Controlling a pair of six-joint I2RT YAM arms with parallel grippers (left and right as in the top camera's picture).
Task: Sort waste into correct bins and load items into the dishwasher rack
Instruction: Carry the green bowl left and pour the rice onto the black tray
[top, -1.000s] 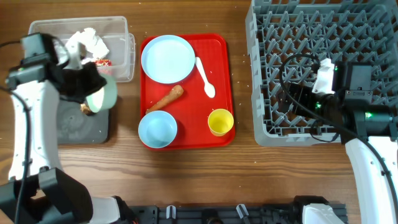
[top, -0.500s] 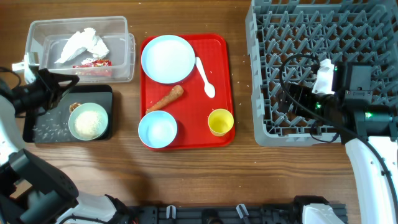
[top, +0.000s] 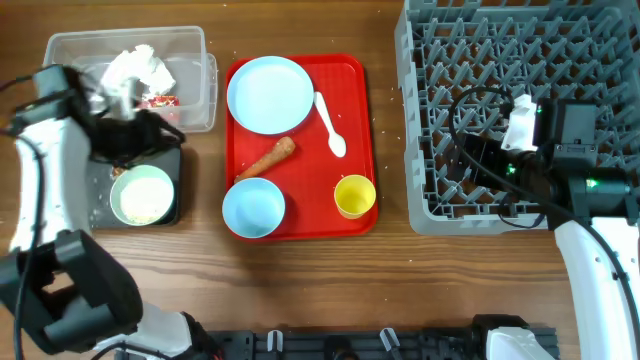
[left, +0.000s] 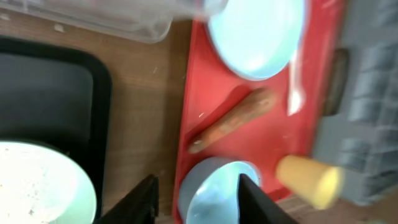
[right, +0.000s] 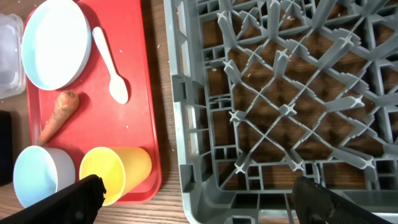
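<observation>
The pale green bowl (top: 142, 196) stands upright on the black tray (top: 100, 205), whitish inside, also in the left wrist view (left: 34, 186). My left gripper (top: 158, 135) is open and empty, just behind the bowl. The clear tub (top: 195, 75) holds tissue (top: 135, 68) and a red wrapper (top: 160, 100). The carrot, plate (top: 270, 93), spoon (top: 330, 125), blue bowl (top: 253, 208) and yellow cup (top: 354, 195) lie on the red tray. My right gripper (right: 202, 199) is open over the rack's (top: 520, 110) front left corner.
The red tray (top: 362, 140) lies between the bins and the rack. A strip of bare wood (top: 390, 150) separates tray and rack. A black cable (top: 470, 110) loops over the rack by the right arm.
The left gripper let go of the tilted pale green bowl, which now stands upright on the black tray. The arm swung left, then back over the tray. The right arm has not moved.
</observation>
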